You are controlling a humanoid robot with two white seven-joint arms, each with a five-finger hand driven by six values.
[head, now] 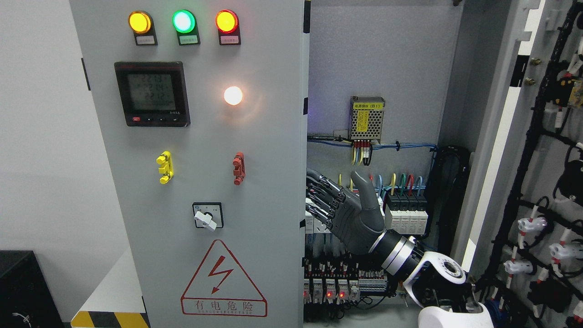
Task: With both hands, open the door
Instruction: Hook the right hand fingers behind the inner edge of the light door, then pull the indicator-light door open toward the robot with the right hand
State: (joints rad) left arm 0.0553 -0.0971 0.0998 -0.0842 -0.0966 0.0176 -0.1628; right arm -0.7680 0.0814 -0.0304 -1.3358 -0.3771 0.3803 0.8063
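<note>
On my feed only one arm shows. My right hand (pixel 348 212) is dark grey, with a smooth moulded palm and thumb, and black segmented fingers (pixel 321 191) whose joints and small linkages are exposed. Behind it sits a black wrist (pixel 397 252) ringed by bright silver bands. The forearm (pixel 439 275) is glossy white, with a round grey cap on its side.
</note>
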